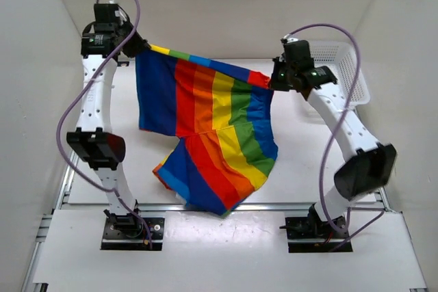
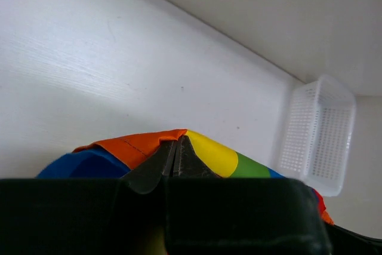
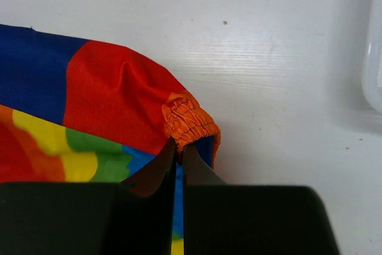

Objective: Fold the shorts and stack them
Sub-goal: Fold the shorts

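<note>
The rainbow-striped shorts [image 1: 212, 128] hang in the air, stretched between both arms, with the lower end drooping to the table's front edge. My left gripper [image 1: 140, 46] is shut on the shorts' upper left corner; in the left wrist view it [image 2: 177, 141] pinches an orange and yellow edge of the shorts [image 2: 215, 153]. My right gripper [image 1: 272, 81] is shut on the upper right corner; in the right wrist view it [image 3: 179, 147] clamps the gathered orange waistband [image 3: 188, 119].
A white mesh basket [image 1: 345, 73] stands at the back right of the table, behind my right arm; it also shows in the left wrist view [image 2: 319, 135]. White walls enclose the table on three sides.
</note>
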Tool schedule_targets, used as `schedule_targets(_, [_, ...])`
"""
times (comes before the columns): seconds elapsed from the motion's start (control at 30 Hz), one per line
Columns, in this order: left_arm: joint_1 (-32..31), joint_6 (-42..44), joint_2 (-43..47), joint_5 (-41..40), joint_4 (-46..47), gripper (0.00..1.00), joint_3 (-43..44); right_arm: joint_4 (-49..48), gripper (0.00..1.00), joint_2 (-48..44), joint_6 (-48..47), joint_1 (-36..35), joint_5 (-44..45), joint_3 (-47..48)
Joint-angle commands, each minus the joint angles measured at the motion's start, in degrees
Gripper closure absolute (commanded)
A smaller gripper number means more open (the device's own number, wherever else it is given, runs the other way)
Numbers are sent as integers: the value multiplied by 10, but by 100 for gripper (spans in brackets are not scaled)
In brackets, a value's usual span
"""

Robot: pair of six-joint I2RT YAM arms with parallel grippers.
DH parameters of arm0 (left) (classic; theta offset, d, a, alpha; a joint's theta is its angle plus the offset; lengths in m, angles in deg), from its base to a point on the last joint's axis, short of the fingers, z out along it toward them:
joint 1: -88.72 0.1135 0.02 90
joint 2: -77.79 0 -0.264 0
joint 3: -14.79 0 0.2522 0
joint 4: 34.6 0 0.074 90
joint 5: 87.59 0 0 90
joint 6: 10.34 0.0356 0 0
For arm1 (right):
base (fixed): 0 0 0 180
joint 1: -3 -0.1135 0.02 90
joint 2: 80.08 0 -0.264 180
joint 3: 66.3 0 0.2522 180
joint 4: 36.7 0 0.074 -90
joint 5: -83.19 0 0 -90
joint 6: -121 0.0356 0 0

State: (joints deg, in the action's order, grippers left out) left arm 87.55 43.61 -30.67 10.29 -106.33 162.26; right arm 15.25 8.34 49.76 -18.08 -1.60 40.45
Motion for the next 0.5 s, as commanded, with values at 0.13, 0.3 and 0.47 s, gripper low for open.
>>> schedule_targets(0.13, [19,25,22,10,15,90,65,-33,100,26,-26,8,4,136])
schedule_targets(0.3, [29,25,84,23,15,90,54,-14,100,-45,-37,8,-53,161])
schedule_targets(0.47, [29,20,211,23,15,90,23,47,100,-123,-56,8,-106,202])
